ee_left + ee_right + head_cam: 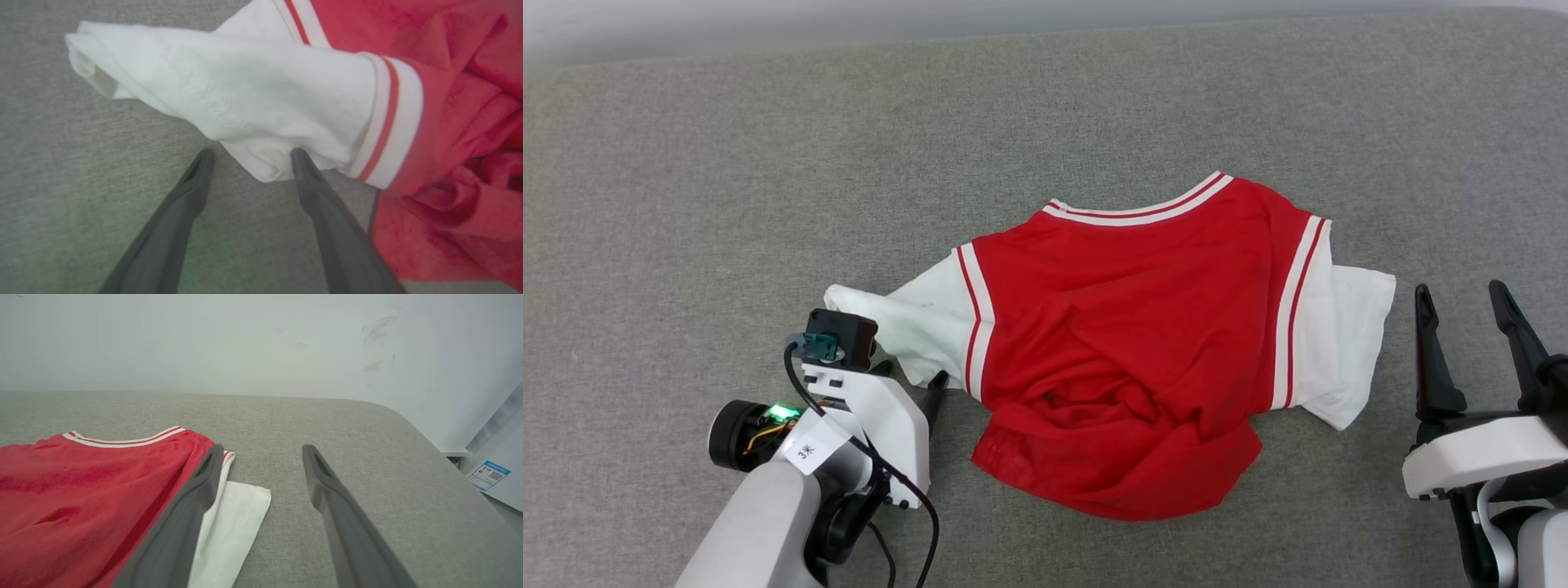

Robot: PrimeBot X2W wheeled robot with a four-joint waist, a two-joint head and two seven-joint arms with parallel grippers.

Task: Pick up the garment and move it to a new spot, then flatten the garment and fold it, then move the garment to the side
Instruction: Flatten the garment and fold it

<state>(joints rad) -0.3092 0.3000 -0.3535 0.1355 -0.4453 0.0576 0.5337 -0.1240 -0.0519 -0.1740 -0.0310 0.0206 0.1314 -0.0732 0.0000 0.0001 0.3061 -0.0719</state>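
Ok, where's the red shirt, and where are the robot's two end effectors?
Garment (1127, 327): head view, red middle of its body.
Left end effector (252, 154): left wrist view, midway between its fingertips.
Right end effector (1460, 290): head view, midway between its fingertips.

Grey woven-fabric surface (727, 163), rounded at far right corner. Garment (1127, 327) lies directly on surface, right of surface's centre: striped collar (1143, 214) toward surface's far edge, rumpled red hem (1111, 490) toward near edge, white sleeves (1347, 343) spread sideways.
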